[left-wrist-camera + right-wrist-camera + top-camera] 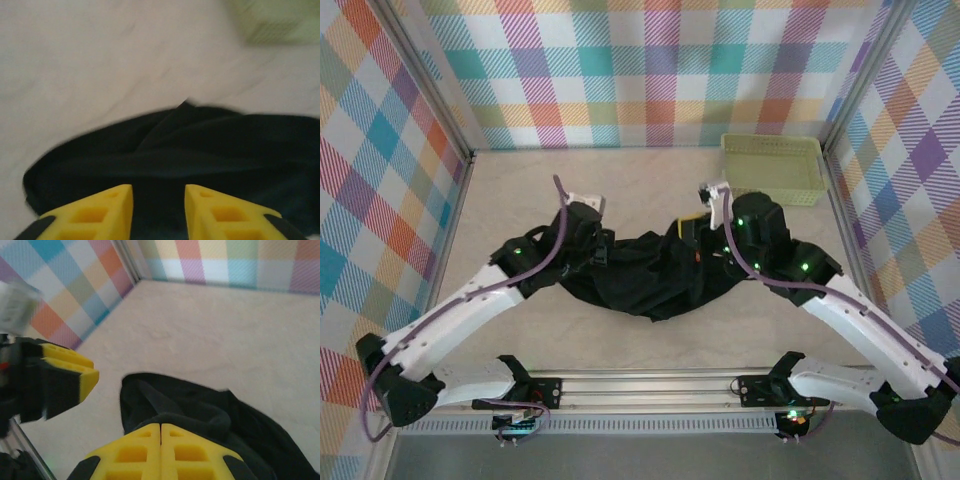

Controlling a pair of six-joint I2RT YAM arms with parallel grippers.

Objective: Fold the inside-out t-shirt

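So the left gripper is seen with its fingers parted a fair bit, black cloth showing through the gap but none visibly clamped. It's held high over the left end of the shirt, which is slung in a crumpled band across the middle of the table between the two arms. The right gripper is pressed fully shut with a ridge of cloth bunched right at its tips (whether any is actually pinched can't be told), and the basket is parked well apart in the far right corner.
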